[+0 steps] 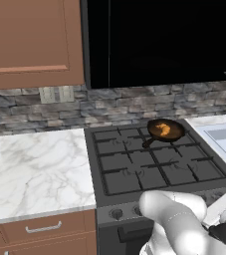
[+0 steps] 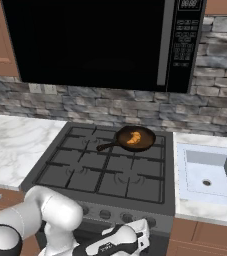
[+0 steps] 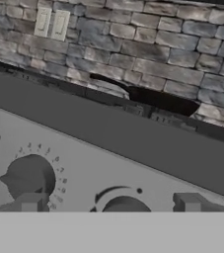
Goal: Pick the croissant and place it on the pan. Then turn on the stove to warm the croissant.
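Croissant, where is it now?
The small golden-orange croissant lies inside the round dark frying pan on the grey stove's back right burner.

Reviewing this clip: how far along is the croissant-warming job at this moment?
Done: the croissant lies in the pan on the stove's back right burner. In hand: the gripper is down at the stove's front panel, its fingertips straddling a knob, with another knob beside it. Left: turning the knob; no flame shows under the pan.

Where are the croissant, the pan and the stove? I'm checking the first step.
croissant (image 2: 133,138), right base view: middle of the pastry.
pan (image 2: 146,145), right base view: right part of the rim.
stove (image 1: 134,174), left base view: front grate.
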Motion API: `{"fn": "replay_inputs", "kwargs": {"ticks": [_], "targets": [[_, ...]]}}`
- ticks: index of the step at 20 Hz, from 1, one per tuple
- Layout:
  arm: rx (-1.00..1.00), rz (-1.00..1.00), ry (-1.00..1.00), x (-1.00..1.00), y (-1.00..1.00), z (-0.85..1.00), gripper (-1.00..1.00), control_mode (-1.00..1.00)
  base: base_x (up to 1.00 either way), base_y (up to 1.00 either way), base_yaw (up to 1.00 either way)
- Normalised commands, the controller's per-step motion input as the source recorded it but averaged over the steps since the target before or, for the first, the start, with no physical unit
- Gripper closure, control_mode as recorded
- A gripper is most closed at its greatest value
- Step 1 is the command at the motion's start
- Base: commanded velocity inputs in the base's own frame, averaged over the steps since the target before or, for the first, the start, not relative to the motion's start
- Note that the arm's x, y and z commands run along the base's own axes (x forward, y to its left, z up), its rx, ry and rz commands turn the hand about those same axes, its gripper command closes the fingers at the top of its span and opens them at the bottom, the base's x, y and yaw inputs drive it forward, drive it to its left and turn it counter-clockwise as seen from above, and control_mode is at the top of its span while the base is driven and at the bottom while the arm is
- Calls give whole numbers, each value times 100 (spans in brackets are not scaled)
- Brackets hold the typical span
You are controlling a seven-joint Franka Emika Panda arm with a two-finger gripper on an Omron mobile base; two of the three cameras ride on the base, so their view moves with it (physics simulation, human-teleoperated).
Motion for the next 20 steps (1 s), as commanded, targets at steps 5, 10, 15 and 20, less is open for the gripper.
{"fn": "replay_inputs", "kwargs": {"ticks": [5, 10, 15, 20], "targets": [[0, 0, 0, 13, -7, -13, -100, -100, 0, 0, 0], [0, 0, 0, 8, -11, -19, -100, -100, 0, 0, 0], [0, 0, 0, 9, -10, -19, -100, -100, 0, 0, 0], [0, 0, 0, 11, -4, -13, -100, -100, 0, 0, 0]]}}
